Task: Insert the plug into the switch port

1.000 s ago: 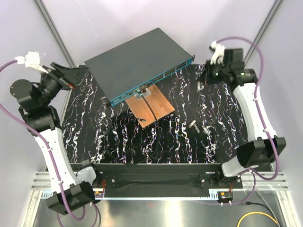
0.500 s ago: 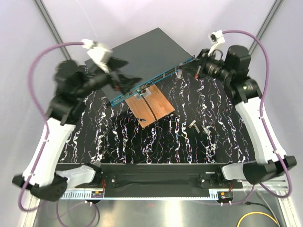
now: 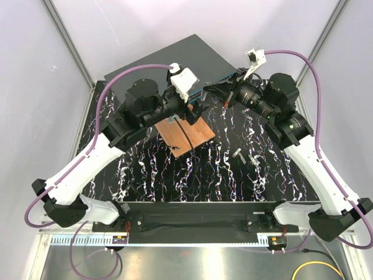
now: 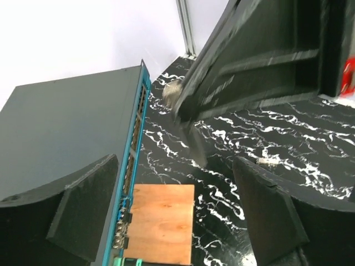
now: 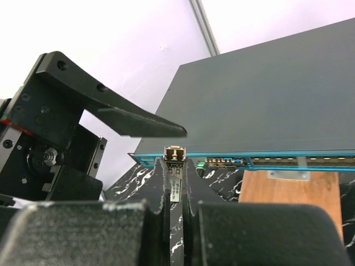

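The switch [image 3: 169, 67] is a flat dark grey box at the back, its teal port face [image 3: 218, 81] towards the table. My right gripper [image 3: 214, 91] is shut on the plug [image 5: 175, 160], a small metal module standing up between the fingertips. It hangs a little in front of the port face [image 5: 277, 161], apart from it. My left gripper [image 3: 197, 112] is open and empty over the copper-brown board [image 3: 189, 135]. In the left wrist view its fingers [image 4: 83, 213] straddle the board [image 4: 161, 221] beside the port face [image 4: 135, 141].
Two small loose metal modules [image 3: 238, 154] [image 3: 254, 158] lie on the black marbled table [image 3: 145, 169] right of the board. A black cable [image 3: 187, 140] runs across the board. The two grippers are close together in front of the switch.
Both arms swung in from the table's far sides to the switch's front. The left gripper came over the board. The right gripper brought the plug near the port face.
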Controlling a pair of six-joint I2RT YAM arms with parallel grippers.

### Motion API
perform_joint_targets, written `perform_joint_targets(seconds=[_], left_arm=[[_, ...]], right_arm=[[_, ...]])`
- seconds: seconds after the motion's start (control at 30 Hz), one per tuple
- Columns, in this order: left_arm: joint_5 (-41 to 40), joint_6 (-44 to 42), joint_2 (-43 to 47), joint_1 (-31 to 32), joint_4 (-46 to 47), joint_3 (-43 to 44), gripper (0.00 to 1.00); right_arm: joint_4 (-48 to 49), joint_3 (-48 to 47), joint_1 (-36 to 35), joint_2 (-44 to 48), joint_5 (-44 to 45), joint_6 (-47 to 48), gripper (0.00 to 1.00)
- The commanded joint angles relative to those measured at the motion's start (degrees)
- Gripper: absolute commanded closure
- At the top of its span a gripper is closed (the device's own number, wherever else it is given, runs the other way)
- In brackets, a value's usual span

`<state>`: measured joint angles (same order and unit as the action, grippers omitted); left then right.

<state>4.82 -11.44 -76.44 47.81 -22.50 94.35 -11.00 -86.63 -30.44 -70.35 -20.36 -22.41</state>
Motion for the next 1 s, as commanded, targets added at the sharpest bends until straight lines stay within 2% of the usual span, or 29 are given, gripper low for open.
perform_joint_targets(seconds=[0.0, 0.07, 0.2, 0.23, 0.3, 0.33, 0.43, 0.47, 0.5, 0.53, 0.57, 0.6, 0.63, 0.7, 0.73, 0.77, 0.8, 0.83, 0.97], left_arm=[[-2.4, 2.3, -0.7, 0.9, 4.9, 3.1, 0.15], [-2.4, 3.2, -0.8, 0.9, 5.8, 2.9, 0.19], [-2.3, 4.0, -1.1, 1.0, 6.1, 2.4, 0.37], [-2.4, 4.0, -1.1, 1.1, 6.2, 2.2, 0.46], [-3.1, 4.1, -1.1, 1.1, 6.2, 2.1, 0.55], [-3.2, 4.0, -1.1, 1.0, 6.0, 2.0, 0.65], [-2.9, 3.5, -0.9, 1.1, 5.8, 1.7, 0.74], [-3.0, 3.3, -0.8, 1.0, 5.6, 1.5, 0.83], [-3.3, 2.5, -0.5, 1.0, 5.5, 1.3, 0.87], [-3.6, 2.1, -0.2, 1.1, 5.5, 0.9, 0.9], [-3.8, 1.7, 0.2, 1.1, 5.4, 0.6, 0.97], [-3.9, 0.4, 0.7, 1.1, 5.3, -0.4, 1.0], [-3.9, -0.5, 1.7, 1.0, 5.2, -1.0, 1.0], [-3.7, -3.6, 3.2, 1.1, 5.1, -3.5, 1.0], [-3.3, -4.7, 5.1, 1.0, 5.3, -4.5, 1.0], [-2.8, -7.5, 5.9, 1.0, 5.4, -5.7, 1.0], [-2.1, -9.1, 6.9, 1.0, 5.5, -6.7, 1.0], [-1.9, -10.6, 8.7, 1.0, 5.9, -8.6, 1.0], [-0.4, -23.5, 12.5, 1.0, 6.1, -12.9, 1.0]], right_arm=[[5.1, 0.1, -1.0, 0.6, 1.8, -1.5, 1.0], [5.2, 0.4, -1.0, 0.8, 1.8, -1.8, 1.0], [5.5, 1.4, -1.0, 1.3, 1.6, -2.5, 1.0], [5.5, 1.5, -1.0, 1.5, 1.6, -2.5, 1.0], [5.5, 1.6, -0.9, 1.7, 0.9, -2.9, 1.0], [5.3, 1.7, -1.1, 1.8, 0.7, -2.9, 1.0], [4.4, 1.7, -1.0, 2.0, -1.3, -3.8, 1.0], [4.1, 1.7, -1.0, 2.0, -1.8, -4.2, 0.99], [3.6, 1.6, -1.0, 2.1, -2.2, -4.0, 0.95], [1.9, 1.5, -1.0, 2.0, -2.1, -3.7, 0.8], [0.6, 1.1, -1.0, 2.1, -2.0, -2.5, 0.74], [-1.2, -0.2, -1.0, 1.8, -1.6, -1.6, 0.7], [-5.7, -1.2, -1.0, 1.6, -1.0, -0.5, 0.5], [-10.8, -4.9, -0.9, 0.8, -0.9, 3.9, 0.32], [-16.4, -6.4, -0.9, 0.4, -0.9, 5.3, 0.24], [-19.7, -8.1, -0.9, -0.2, -1.4, 8.4, 0.07], [-22.9, -11.9, -0.9, -1.8, -1.8, 9.8, 0.0], [-28.5, -13.4, -0.8, -2.5, -3.0, 11.2, 0.0], [-35.0, -13.8, -0.9, -2.4, -9.1, 19.1, 0.0]])
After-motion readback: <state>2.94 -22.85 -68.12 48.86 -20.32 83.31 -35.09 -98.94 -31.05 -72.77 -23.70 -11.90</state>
